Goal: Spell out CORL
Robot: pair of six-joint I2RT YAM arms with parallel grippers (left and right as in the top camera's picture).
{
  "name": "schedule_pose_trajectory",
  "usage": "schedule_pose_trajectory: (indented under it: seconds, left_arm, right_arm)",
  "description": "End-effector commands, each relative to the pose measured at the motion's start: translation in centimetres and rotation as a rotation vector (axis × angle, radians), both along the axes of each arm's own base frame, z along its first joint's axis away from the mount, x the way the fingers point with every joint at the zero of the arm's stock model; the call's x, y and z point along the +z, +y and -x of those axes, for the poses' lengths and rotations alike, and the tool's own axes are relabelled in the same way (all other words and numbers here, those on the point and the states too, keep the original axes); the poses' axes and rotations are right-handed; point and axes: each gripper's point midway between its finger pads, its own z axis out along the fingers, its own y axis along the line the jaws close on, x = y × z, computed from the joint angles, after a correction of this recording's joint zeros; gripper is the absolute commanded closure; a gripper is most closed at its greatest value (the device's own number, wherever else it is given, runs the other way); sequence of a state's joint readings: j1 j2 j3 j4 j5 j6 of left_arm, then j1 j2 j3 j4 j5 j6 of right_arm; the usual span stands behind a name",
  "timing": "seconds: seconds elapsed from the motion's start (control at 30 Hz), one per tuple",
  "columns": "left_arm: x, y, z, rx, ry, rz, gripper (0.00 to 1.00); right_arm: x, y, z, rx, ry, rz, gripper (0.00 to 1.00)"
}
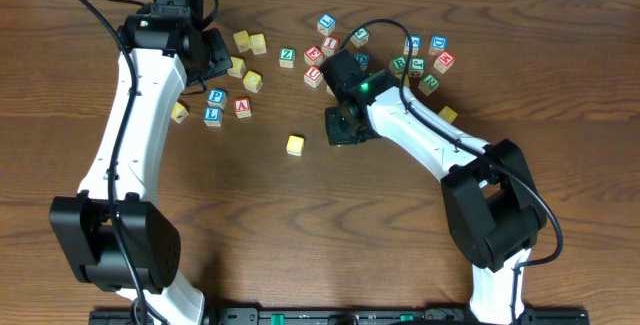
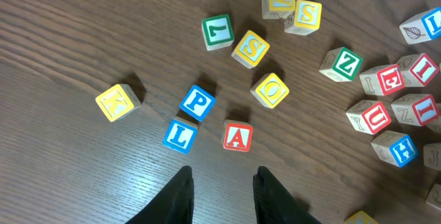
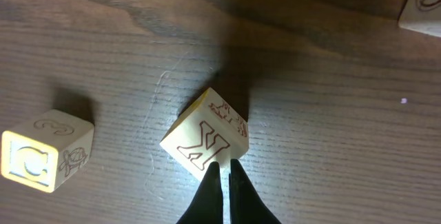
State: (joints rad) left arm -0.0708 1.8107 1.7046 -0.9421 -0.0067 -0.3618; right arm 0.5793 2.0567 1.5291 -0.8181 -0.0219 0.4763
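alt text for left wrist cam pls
Left tool, open and empty, sits at the bottom edge, just short of a blue L cube and a red A cube. More lettered cubes, including a yellow O cube, lie scattered on the wooden table.

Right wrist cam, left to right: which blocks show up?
yellow-faced C block → tilted block with a red-outlined letter → pale block cut off at the top right corner. The shut right gripper overlaps the tilted block, so it is left out of the order.

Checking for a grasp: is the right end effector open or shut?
Shut: the right end effector shows fingers pressed together, with the cube at their tips.
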Motion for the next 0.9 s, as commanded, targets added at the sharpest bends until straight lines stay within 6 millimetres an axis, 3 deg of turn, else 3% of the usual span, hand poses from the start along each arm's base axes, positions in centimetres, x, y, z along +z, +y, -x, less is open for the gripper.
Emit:
schedule_pose_trajectory:
  seconds: [0.0, 0.37, 0.67, 0.8, 0.87]
  left_arm:
    - [-0.5, 0.2, 0.0, -0.008, 0.014, -0.015, 0.71]
    - [-0.5, 0.2, 0.0, -0.008, 0.014, -0.015, 0.71]
    - [-0.5, 0.2, 0.0, -0.008, 0.014, -0.015, 0.71]
    - [-0.5, 0.2, 0.0, -0.008, 0.014, -0.015, 0.71]
    - [-0.5, 0.2, 0.0, -0.008, 0.014, -0.015, 0.71]
  right_arm:
    - [-0.2, -0.1, 0.2, -0.032, -0.007, 0.009, 0.99]
    - [-1.3, -0.5, 0.6, -0.048, 0.001, 0.010, 0.99]
    - [-1.6, -4.6, 0.4, -0.131, 0.048, 0.087, 0.99]
    - [-1.5, -4.8, 0.1, -0.134, 0.043, 0.083, 0.99]
    - [-0.6, -3.7, -0.5, -0.084, 0.025, 0.041, 0.99]
